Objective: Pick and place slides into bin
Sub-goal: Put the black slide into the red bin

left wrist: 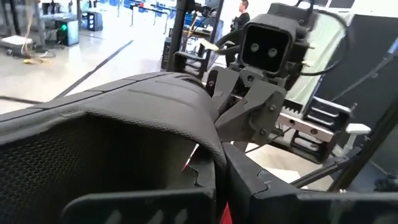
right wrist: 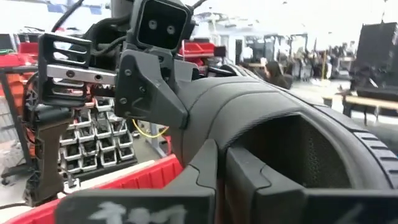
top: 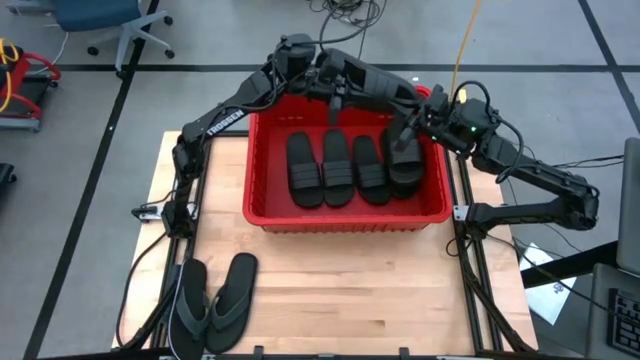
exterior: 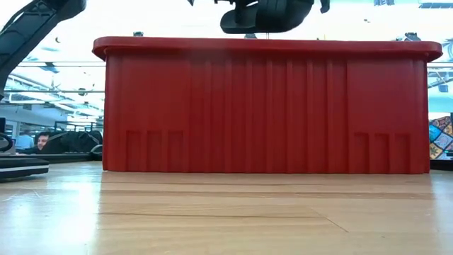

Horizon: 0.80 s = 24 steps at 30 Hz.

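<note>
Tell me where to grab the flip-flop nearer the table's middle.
Probably its thong strap, from straight above: the flip-flop lies flat, strap up, with the other flip-flop close beside its outer edge. For now the left gripper and right gripper are both shut on a slide above the bin.

Bin [exterior: 262,106] wall hides slides inside in low view — held slide [exterior: 265,15] cut off at top.

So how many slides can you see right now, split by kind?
Band-strap slides: 5 (4 lying in the bin, 1 held over it by the left gripper and right gripper)
Thong flip-flops: 2, on the table
Total in view: 7
</note>
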Each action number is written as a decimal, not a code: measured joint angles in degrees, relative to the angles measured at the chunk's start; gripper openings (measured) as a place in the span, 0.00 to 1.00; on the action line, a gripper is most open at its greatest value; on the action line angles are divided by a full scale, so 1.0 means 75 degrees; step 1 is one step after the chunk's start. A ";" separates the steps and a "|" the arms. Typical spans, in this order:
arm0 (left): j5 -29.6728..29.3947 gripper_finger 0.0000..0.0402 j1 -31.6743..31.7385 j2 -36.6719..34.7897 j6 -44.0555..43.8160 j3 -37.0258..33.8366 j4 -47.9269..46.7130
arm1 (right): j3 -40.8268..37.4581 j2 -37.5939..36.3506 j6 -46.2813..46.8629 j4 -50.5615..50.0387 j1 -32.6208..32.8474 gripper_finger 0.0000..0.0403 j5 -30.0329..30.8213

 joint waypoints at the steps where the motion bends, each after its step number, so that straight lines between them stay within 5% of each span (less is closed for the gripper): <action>1: -0.0098 0.03 0.0000 0.0016 -0.0086 -0.0007 0.0003 | 0.0000 -0.0060 0.0060 -0.0143 -0.0025 0.01 0.0118; 15: 0.0463 0.32 0.0356 -0.0006 -0.0722 -0.0035 -0.0300 | 0.0000 -0.0517 0.0117 -0.0539 -0.0099 0.00 0.0900; 24: -0.0230 0.36 0.0071 -0.0032 -0.0277 -0.0020 -0.0323 | -0.0006 -0.0529 0.0111 0.0142 -0.0105 0.00 0.0937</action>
